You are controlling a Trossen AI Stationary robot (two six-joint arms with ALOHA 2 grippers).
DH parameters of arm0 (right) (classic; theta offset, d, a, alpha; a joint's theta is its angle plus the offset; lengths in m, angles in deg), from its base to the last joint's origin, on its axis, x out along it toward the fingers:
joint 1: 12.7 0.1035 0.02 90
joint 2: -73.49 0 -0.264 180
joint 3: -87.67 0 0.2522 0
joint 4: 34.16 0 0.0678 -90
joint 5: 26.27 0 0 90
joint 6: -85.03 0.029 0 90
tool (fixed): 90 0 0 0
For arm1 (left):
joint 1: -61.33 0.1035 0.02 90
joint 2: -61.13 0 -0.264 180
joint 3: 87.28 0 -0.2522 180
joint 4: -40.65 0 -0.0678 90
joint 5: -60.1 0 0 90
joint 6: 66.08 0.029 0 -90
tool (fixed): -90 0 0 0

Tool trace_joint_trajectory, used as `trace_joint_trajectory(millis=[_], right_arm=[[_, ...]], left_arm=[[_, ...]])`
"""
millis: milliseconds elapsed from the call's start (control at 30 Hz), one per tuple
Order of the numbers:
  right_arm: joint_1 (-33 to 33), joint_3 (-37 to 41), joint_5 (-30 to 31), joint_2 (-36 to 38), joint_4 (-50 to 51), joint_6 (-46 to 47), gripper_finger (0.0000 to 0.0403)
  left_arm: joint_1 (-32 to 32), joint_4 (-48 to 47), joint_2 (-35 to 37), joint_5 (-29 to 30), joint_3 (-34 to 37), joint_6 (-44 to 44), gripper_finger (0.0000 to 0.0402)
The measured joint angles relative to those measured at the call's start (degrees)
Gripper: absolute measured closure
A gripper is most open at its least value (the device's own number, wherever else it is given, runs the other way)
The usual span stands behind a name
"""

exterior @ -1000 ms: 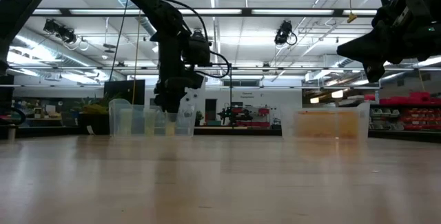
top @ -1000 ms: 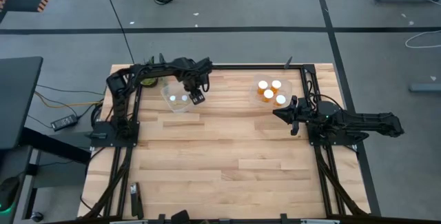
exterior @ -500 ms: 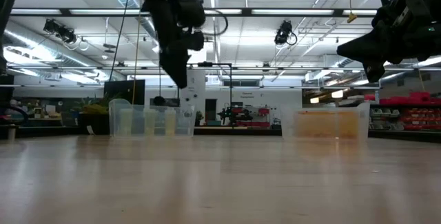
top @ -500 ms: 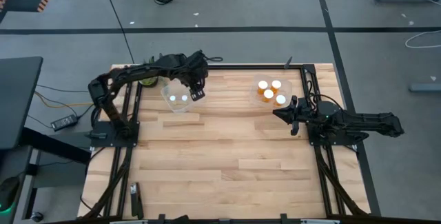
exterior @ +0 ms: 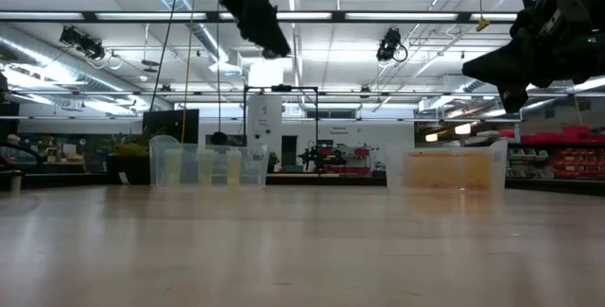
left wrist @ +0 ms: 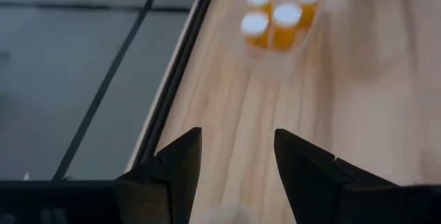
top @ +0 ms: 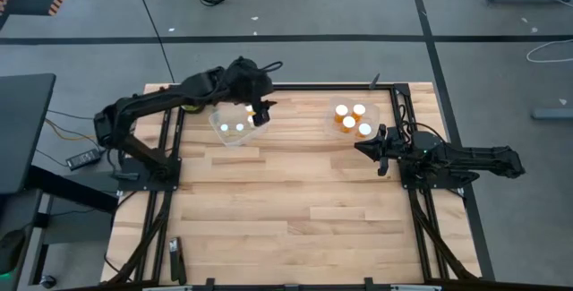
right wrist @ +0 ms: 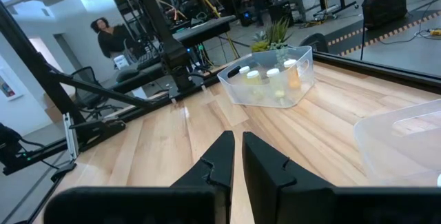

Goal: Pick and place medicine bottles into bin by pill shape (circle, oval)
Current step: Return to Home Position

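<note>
Medicine bottles (top: 238, 128) are sitting in the clear bin (top: 216, 121) just beneath the left end effector (top: 261, 110), which is rising away wide and empty. Farther off, others are filling the second bin (top: 333, 103) beside the narrow, idle right end effector (top: 365, 148). Sorting is looking done.

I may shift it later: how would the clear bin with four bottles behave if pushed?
The clear bin looks thin-walled and light, so it likely slides easily on the smooth wooden table. Its four bottles stand upright and loose, so a sharp push might tip them.
</note>
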Motion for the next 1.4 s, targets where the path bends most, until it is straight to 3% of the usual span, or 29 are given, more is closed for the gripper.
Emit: trace_joint_trajectory(millis=[400,700,800,967,1100,1400], right_arm=[[0.0,0.0,0.0,0.0,0.0,0.0,0.0366],[0.0,0.0,0.0,0.0,0.02,0.0,0.0366],[-0.01,0.0,0.0,0.0,-0.01,0.0,0.0366],[0.02,0.0,0.04,-0.23,-0.03,0.0,0.0366],[0.02,-0.01,0.03,-0.51,0.04,0.0,0.0366],[0.02,-0.02,0.01,-0.7,0.05,0.0,0.0366]], left_arm=[[-11.2,5.52,2.11,-1.15,-0.06,-12.51,0.0227],[-15.25,11.25,2.75,-1.12,-5.09,-23.95,0.0222],[-16.96,14.45,5.41,-1.11,-6.21,-23.08,0.0219],[-21.38,9.5,10.02,-0.92,-5.57,-16.9,0.0222],[-25.68,11.11,18.05,-1.2,1.29,-14.78,0.0224],[-28.51,26.46,42.21,-5.44,30.49,-17.13,0.0217]])
